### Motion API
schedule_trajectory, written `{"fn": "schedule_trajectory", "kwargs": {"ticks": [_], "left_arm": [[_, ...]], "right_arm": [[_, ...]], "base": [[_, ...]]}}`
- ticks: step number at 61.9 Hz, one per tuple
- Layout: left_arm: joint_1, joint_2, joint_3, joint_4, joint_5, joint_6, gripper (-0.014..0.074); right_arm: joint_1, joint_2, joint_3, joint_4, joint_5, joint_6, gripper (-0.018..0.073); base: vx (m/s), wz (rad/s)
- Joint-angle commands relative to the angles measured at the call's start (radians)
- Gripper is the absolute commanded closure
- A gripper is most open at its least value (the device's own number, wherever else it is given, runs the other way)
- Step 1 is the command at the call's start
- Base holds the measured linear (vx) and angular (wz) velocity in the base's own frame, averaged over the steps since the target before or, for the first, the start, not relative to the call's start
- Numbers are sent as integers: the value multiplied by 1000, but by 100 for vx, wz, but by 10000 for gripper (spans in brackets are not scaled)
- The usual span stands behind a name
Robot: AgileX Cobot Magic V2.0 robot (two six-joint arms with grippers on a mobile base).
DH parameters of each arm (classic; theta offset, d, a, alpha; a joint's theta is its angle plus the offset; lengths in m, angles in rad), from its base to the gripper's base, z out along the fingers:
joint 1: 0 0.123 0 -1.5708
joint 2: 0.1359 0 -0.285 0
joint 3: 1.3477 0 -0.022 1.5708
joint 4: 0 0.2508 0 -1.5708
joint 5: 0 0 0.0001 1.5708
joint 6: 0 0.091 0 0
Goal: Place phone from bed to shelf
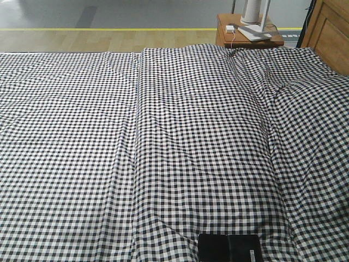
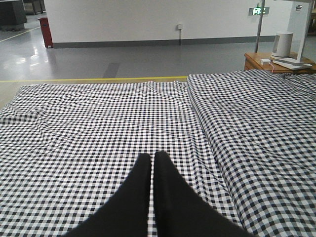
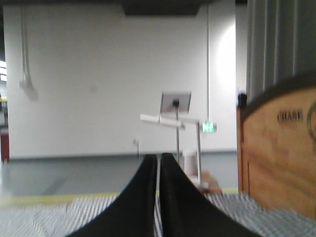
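Glossy black creased phone (image 1: 229,248) on gingham bed (image 1: 82,136); left gripper (image 2: 152,157), right gripper (image 3: 159,158) both closed.

One phone (image 1: 229,247), one bed (image 1: 82,136), one bedside table (image 1: 251,42), two claws: left claw (image 2: 152,159), right claw (image 3: 159,158).

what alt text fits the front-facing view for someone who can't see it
A black phone lies flat at the bottom edge, right of centre, on a bed covered in black-and-white gingham that fills most of the frame. A brown bedside table holding white items stands beyond the far right corner.
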Motion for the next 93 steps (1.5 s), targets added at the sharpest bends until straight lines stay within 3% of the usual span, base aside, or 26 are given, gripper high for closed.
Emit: {"fn": "schedule_trajectory", "kwargs": {"ticks": [1, 18, 32, 43, 59, 69, 88, 93], "left_arm": [[0, -7, 7, -9, -73, 0, 595], [0, -7, 7, -9, -73, 0, 595], [0, -7, 7, -9, -73, 0, 595], [0, -7, 7, -9, -73, 0, 595], [0, -7, 7, -9, -73, 0, 595], [0, -7, 7, -9, -73, 0, 595], [0, -7, 7, -9, -73, 0, 595], [0, -7, 7, -9, -73, 0, 595]], "right_arm": [[-4, -4, -128, 0, -101, -10, 564], [-4, 157, -465, 0, 4, -14, 564], [-4, 406, -745, -1, 327, -14, 564], [-4, 601, -846, -8, 503, -14, 562], [-4, 816, -854, -8, 691, -14, 516], [-4, 911, -854, -8, 767, -14, 396], [-4, 941, -854, -7, 784, -10, -108], [-4, 941, -854, -6, 784, -1, -169]], "base": [[0, 0], [0, 0], [0, 0], [0, 0], [0, 0], [0, 0], [0, 0], [0, 0]]}}
